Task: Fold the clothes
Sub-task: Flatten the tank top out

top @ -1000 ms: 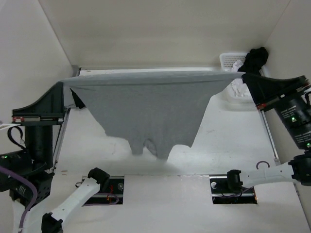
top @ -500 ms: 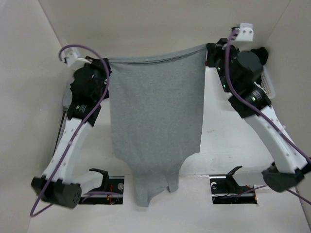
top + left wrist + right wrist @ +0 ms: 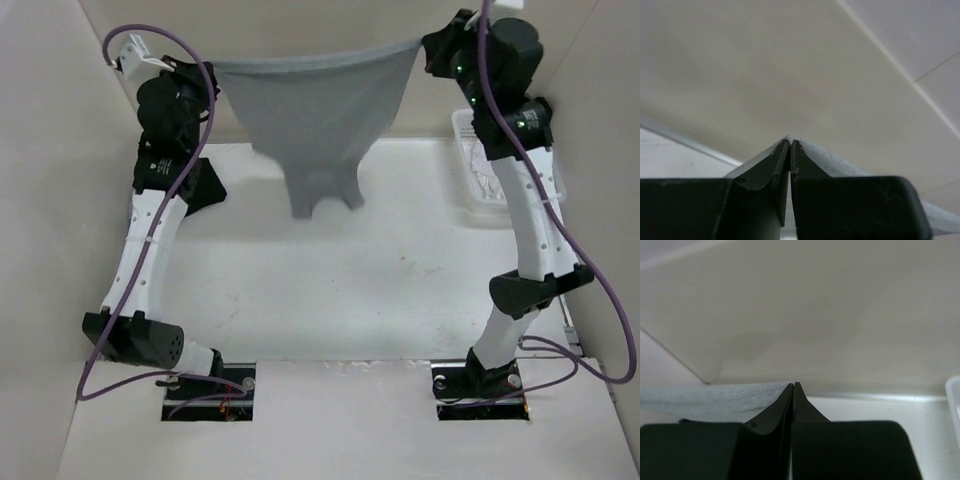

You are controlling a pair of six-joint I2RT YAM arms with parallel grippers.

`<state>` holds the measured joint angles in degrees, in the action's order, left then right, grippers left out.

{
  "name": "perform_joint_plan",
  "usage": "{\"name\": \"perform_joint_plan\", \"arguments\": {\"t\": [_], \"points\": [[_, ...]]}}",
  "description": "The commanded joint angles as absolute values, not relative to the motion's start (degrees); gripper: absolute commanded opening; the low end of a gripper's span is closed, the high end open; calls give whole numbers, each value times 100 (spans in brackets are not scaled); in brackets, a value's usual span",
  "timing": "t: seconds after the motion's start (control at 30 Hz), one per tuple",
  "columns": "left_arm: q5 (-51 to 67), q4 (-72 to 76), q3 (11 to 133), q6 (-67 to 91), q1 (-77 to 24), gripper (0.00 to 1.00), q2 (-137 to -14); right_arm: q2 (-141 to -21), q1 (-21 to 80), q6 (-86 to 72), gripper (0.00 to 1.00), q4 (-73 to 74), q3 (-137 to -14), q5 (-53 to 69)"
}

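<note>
Where the white table (image 3: pixel 330 280) meets the back wall, the grey T-shirt (image 3: pixel 315 110) hangs with its top edge stretched between both arms, lower part tapering downward; white basket (image 3: pixel 465 185) at the table's right edge. Left gripper (image 3: pixel 212 80) clamped on the shirt's left corner; right gripper (image 3: pixel 430 48) clamped on its right corner.

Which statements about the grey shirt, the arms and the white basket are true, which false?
1. The grey shirt is held up, stretched wide. True.
2. The left gripper is open and empty. False: it is shut on the shirt's edge.
3. The right gripper pinches the shirt. True.
4. The shirt is already folded. False: it hangs unfolded.
5. The white basket stands at the left. False: it is on the right.
</note>
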<state>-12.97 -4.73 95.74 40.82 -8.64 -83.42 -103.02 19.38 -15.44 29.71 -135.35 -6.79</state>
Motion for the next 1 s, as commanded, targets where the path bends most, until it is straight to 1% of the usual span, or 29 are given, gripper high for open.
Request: {"name": "perform_joint_plan", "arguments": {"t": [0.0,0.07,0.1,0.2,0.27,0.3,0.43,0.53,0.67,0.83,0.97], "points": [[-1187,-176,9888,3947,-822,1,-7920,-10003,1859,-1626,0,2962,-14238,-457],[-1195,-106,9696,3894,-822,1,-7674,-9792,1867,-1626,0,2997,-13968,-466],[-1204,-88,9546,3867,-839,2,-7525,-9573,1885,-1643,0,2927,-13592,-492],[-1195,122,8810,3824,-909,2,-7007,-8696,1885,-1705,0,2349,-11950,-588],[-1248,289,8029,3867,-1032,2,-6576,-8002,1964,-1801,0,1883,-10703,-659],[-1292,386,7546,3902,-1085,2,-6339,-7728,2008,-1828,0,1733,-10235,-677],[-1581,536,5516,4201,-1348,2,-5127,-6288,2411,-2152,0,1188,-7741,-729],[-1766,187,4196,4306,-1498,2,-4021,-5189,3008,-2626,0,888,-5938,-931],[-1723,-1086,3245,4368,-1639,2,-2710,-4045,4202,-3206,0,1193,-4214,-1528],[-1661,-2775,2646,5017,-1955,2,-1347,-3200,5635,-4462,0,2573,-2990,-2126],[-1784,-3751,2444,5861,-2149,1,-687,-3023,6778,-5412,0,2918,-2514,-2302]]}}
